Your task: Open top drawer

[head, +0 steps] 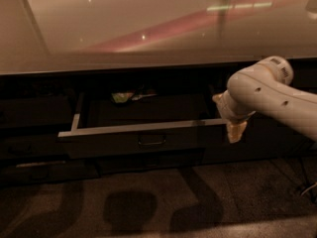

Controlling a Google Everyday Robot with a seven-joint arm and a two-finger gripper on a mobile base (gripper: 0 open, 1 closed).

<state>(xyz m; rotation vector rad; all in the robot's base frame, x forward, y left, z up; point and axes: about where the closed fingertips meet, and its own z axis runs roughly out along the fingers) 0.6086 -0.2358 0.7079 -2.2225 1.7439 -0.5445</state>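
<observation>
The top drawer (111, 144) stands pulled out from under the counter, its dark front carrying a small loop handle (152, 141) and its pale rim (143, 127) showing along the top. The drawer's dark inside is visible. My gripper (232, 125) sits at the end of the white arm (267, 90), close against the right end of the drawer's rim. How it meets the rim is hidden by the wrist.
A green item (120, 97) and a small utensil-like thing (141, 95) lie at the back of the drawer. The glossy pale countertop (148, 29) overhangs above. Shallower dark drawer fronts (44, 165) sit below and left. Dark carpet (158, 197) covers the floor.
</observation>
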